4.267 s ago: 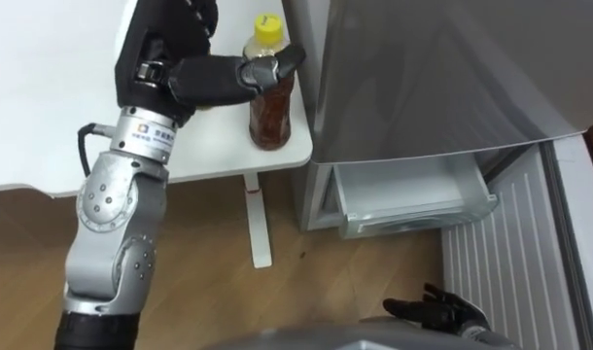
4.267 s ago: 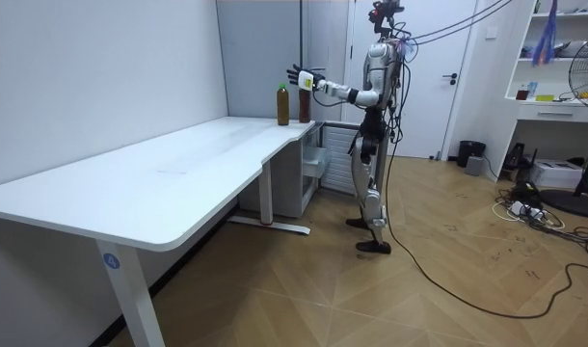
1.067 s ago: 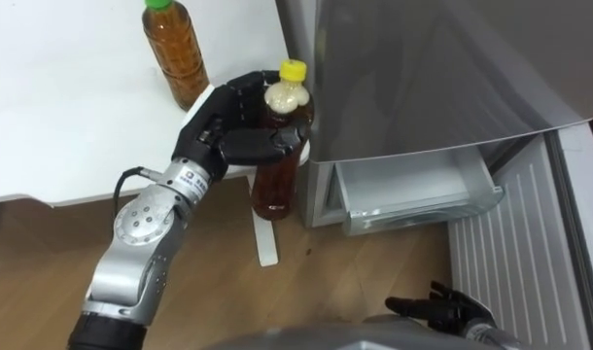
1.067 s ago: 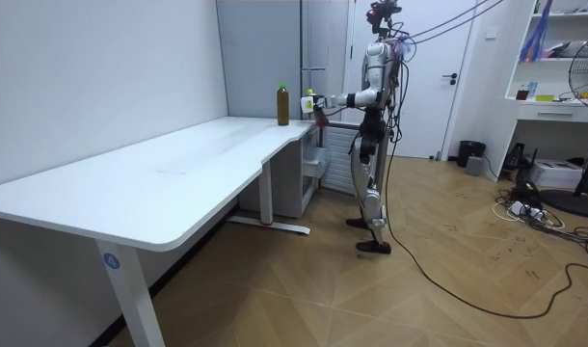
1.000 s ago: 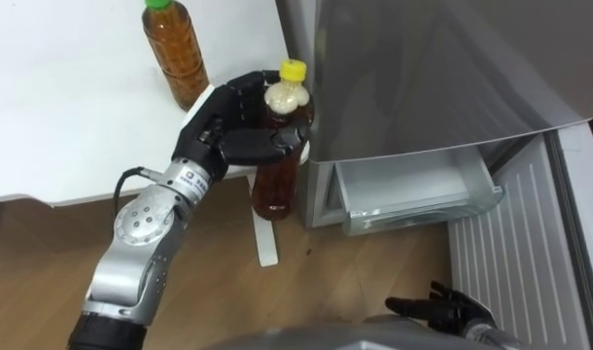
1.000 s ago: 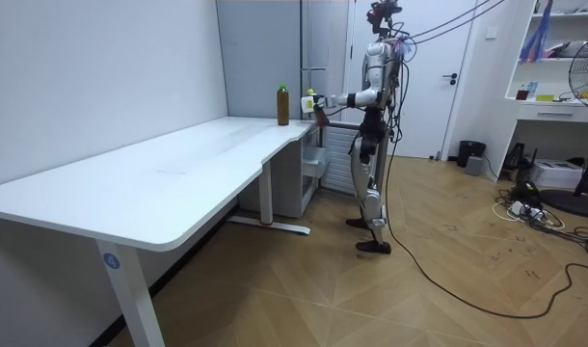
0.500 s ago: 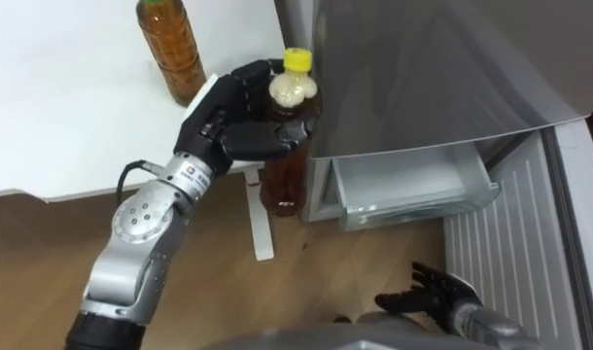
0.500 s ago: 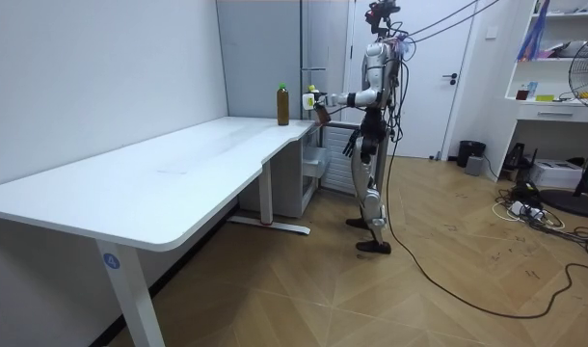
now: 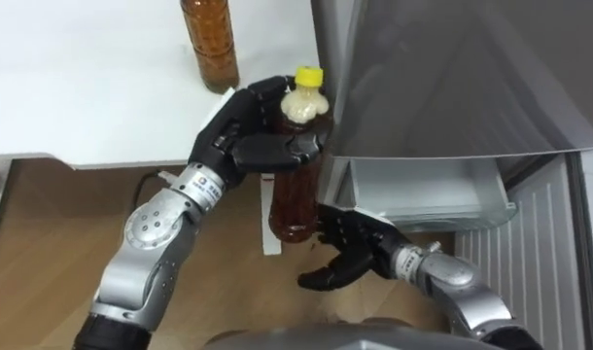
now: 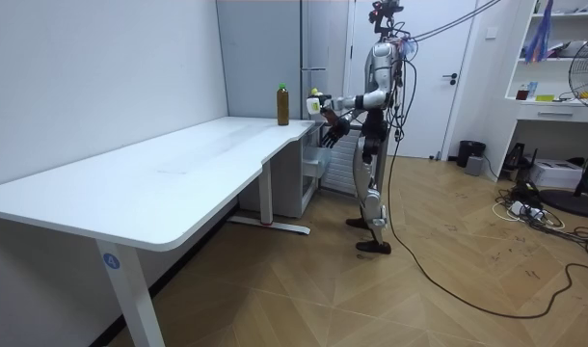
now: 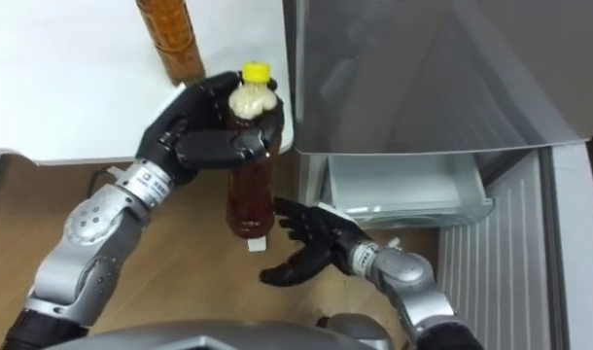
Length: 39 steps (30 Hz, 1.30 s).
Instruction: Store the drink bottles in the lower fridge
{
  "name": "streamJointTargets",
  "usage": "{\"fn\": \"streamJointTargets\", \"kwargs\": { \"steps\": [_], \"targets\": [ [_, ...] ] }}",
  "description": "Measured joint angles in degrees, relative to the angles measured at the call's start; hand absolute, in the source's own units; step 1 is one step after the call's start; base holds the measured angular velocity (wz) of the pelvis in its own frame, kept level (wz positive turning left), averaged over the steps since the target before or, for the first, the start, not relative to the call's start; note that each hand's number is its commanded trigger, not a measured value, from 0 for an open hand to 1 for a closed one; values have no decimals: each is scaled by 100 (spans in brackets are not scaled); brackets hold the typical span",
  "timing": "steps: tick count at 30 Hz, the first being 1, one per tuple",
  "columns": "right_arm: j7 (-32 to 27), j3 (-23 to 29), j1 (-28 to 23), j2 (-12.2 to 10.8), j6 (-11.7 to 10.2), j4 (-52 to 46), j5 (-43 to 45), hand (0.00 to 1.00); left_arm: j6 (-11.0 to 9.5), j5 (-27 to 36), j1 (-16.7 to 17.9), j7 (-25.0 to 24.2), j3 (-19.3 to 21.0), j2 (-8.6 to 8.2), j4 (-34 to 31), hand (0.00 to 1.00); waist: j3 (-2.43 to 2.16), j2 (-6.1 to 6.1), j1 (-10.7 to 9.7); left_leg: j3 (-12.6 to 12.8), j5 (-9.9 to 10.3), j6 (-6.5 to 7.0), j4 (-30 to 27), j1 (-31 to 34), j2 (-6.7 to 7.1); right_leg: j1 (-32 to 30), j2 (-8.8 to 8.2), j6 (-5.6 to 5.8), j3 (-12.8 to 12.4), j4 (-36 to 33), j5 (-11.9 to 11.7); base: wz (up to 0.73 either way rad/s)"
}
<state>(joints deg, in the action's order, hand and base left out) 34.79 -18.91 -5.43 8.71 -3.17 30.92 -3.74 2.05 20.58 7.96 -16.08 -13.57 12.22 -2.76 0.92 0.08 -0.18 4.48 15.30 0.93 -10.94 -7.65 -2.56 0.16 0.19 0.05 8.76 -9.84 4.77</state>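
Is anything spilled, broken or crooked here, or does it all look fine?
Nothing stands out. The left hand holds a capped bottle roughly upright, the right hand is open beside its base, the other bottle stands upright on the table, and the fridge drawer is open, with no spill in sight.

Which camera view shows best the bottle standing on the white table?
The room view: the bottle shows whole, green cap included, upright near the table's far end. Both eye views cut it off at the top edge: cap out of frame, brown body in view beyond the yellow-capped bottle in the left hand.
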Motion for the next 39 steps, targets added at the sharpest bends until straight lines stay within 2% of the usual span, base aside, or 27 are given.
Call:
{"fn": "streamJointTargets", "kwargs": {
  "steps": [6,10,15,18,22,23,24,25,26,31,34,39],
  "targets": [
    [543,-170,-12,47,3,-217,-140,0,-73,5,181,-1,-174,7,98,100,23,-92,123,-1,1,2,-28,15,3,-12,-7,1,8,-31,1,0],
    [911,-245,-11,72,4,-380,-280,0,-131,6,192,-1,-346,4,229,100,28,-94,220,-11,3,3,19,3,8,-11,-15,1,22,-65,1,1],
    [1072,-292,-28,120,49,-548,-413,0,-217,5,306,-5,-361,15,227,100,38,-67,232,-26,3,3,22,15,8,-18,-15,1,37,-67,1,0],
    [1091,-423,-30,232,184,-711,-706,0,-238,6,317,-38,-412,18,227,100,20,-45,237,-71,2,3,10,87,14,-78,-25,1,63,-78,1,2],
    [1192,-408,-39,232,261,-731,-800,0,-252,-10,336,-38,-455,30,234,100,1,-18,219,-140,-3,2,-44,104,14,-86,-30,7,86,-97,5,3],
    [1202,-407,-38,225,262,-731,-801,14,-256,-8,341,-38,-454,30,237,100,0,-20,220,-140,-3,2,-47,103,14,-85,-31,9,84,-97,6,0],
    [1215,-406,-38,223,265,-731,-801,53,-259,-4,351,-38,-455,30,247,100,-2,-23,221,-140,-3,2,-47,102,17,-84,-36,9,84,-97,7,0],
    [1218,-410,-38,219,279,-731,-801,73,-260,-3,356,-38,-465,30,272,100,-5,-30,220,-140,-5,4,-47,102,23,-82,-42,13,83,-96,9,0],
    [1221,-411,-40,206,304,-731,-806,100,-259,-2,365,-38,-465,30,292,100,-10,-40,215,-144,-6,7,-47,98,29,-75,-51,16,78,-96,11,0],
    [1222,-451,-41,201,450,-730,-1018,100,-345,19,367,-47,-499,15,506,100,-5,-111,223,-144,-12,18,-40,38,35,1,-80,32,74,-99,21,2],
    [1211,-459,-41,199,452,-730,-1132,100,-414,18,368,-46,-521,27,507,100,7,-147,241,-145,-9,23,-33,45,44,1,-86,32,81,-111,20,0],
    [1197,-491,-39,200,452,-730,-1250,100,-522,16,366,-46,-547,25,507,100,24,-117,240,-150,-9,22,-34,38,64,-1,-81,31,85,-131,20,0]
  ]
}}
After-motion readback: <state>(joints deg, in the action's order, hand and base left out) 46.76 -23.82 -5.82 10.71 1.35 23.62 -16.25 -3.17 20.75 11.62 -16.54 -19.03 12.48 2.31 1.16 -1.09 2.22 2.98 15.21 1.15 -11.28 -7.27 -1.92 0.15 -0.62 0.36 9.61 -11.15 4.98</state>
